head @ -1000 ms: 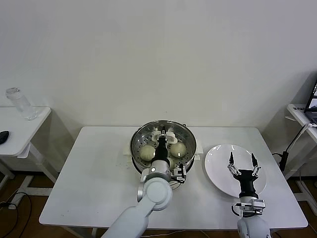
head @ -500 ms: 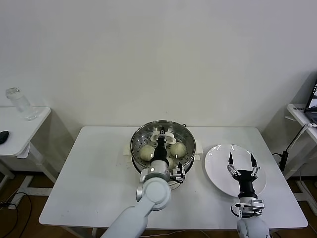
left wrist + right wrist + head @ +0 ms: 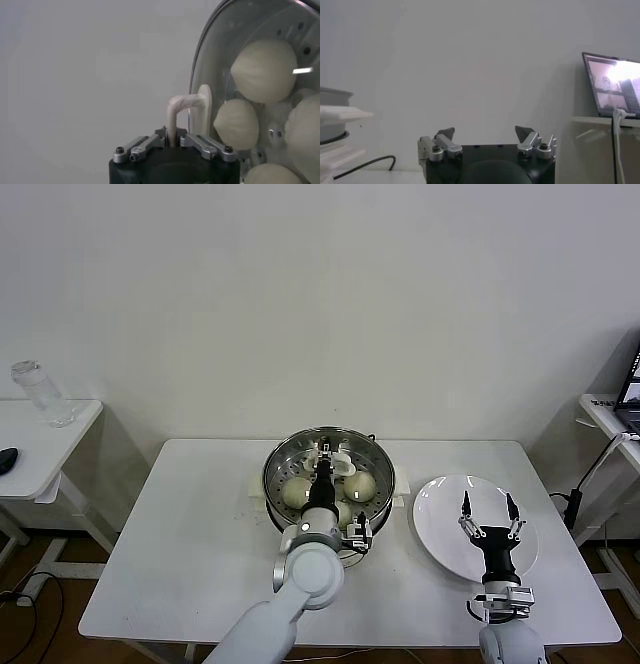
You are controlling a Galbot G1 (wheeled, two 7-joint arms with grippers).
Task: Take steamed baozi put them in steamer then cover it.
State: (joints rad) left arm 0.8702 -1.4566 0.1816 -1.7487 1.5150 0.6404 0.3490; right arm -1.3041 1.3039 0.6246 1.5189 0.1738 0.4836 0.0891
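The steel steamer (image 3: 284,461) stands at the middle back of the table with the glass cover (image 3: 372,456) lying on it. Through the glass I see four cream-white baozi (image 3: 296,491) (image 3: 360,485) (image 3: 341,510). My left gripper (image 3: 325,461) reaches over the pot and is shut on the cover's white handle (image 3: 340,455). In the left wrist view the handle (image 3: 184,104) runs between the jaws of the left gripper (image 3: 171,141), with baozi (image 3: 263,70) behind the glass. My right gripper (image 3: 487,510) hangs open and empty over the white plate (image 3: 440,529).
A side table (image 3: 40,439) with a clear jar (image 3: 40,392) stands to the left. Another side table with a laptop (image 3: 615,85) and a cable (image 3: 590,474) is on the right. The table edge runs close in front of both arms.
The left arm has shifted only slightly over the steamer. The cover stays on the pot and the right arm has not moved.
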